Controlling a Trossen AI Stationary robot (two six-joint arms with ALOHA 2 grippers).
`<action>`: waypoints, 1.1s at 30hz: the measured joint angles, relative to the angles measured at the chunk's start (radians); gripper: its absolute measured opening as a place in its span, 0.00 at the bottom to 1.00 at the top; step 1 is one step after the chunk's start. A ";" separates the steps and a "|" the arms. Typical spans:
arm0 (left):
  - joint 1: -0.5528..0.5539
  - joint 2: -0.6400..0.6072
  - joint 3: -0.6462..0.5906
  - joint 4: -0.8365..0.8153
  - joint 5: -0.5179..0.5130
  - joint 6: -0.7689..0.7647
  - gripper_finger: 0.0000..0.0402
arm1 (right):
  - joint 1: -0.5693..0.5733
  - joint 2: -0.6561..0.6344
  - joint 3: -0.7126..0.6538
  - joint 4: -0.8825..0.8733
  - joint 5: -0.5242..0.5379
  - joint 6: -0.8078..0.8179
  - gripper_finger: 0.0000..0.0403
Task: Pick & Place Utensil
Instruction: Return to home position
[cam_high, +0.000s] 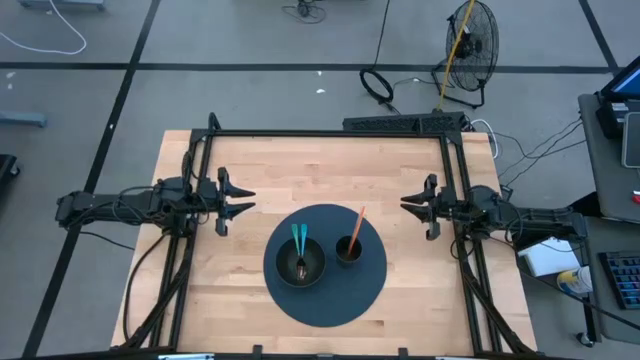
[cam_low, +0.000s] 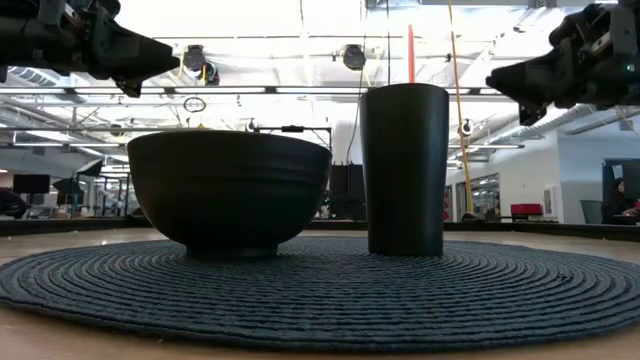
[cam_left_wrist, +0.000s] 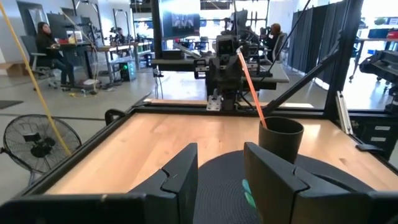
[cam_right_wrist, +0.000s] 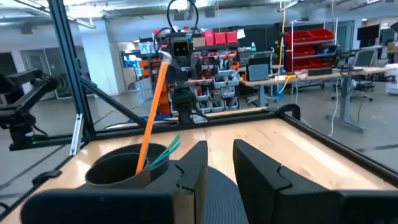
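Two teal utensils lie in the dark bowl (cam_high: 299, 262) with their handles leaning on the far rim. An orange utensil (cam_high: 356, 228) stands slanted in the dark cup (cam_high: 348, 249). Bowl and cup both sit on the round dark mat (cam_high: 325, 300). My left gripper (cam_high: 243, 198) hovers open above the table, left of the mat. My right gripper (cam_high: 408, 205) hovers mostly closed to the mat's right. In the left wrist view the cup (cam_left_wrist: 280, 137) and orange utensil (cam_left_wrist: 250, 81) show beyond my fingers. The right wrist view shows the cup (cam_right_wrist: 117, 168), orange utensil (cam_right_wrist: 152, 113) and teal handles (cam_right_wrist: 166, 149).
A black frame (cam_high: 330, 134) runs round the table's far, left and right edges. Bare wood lies between each gripper and the mat. In the low view the bowl (cam_low: 229, 190) and cup (cam_low: 404, 168) stand side by side on the mat (cam_low: 320, 290), both grippers high above.
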 joint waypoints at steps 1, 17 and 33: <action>0.000 0.000 0.000 0.000 0.000 0.005 0.34 | 0.000 0.001 -0.006 -0.004 -0.001 0.004 0.17; -0.013 0.001 -0.184 0.235 -0.010 0.015 0.34 | 0.001 0.001 -0.021 -0.067 -0.004 0.009 0.17; -0.018 -0.281 -0.184 0.033 -0.012 0.074 0.34 | 0.001 0.001 -0.022 -0.074 -0.005 -0.008 0.16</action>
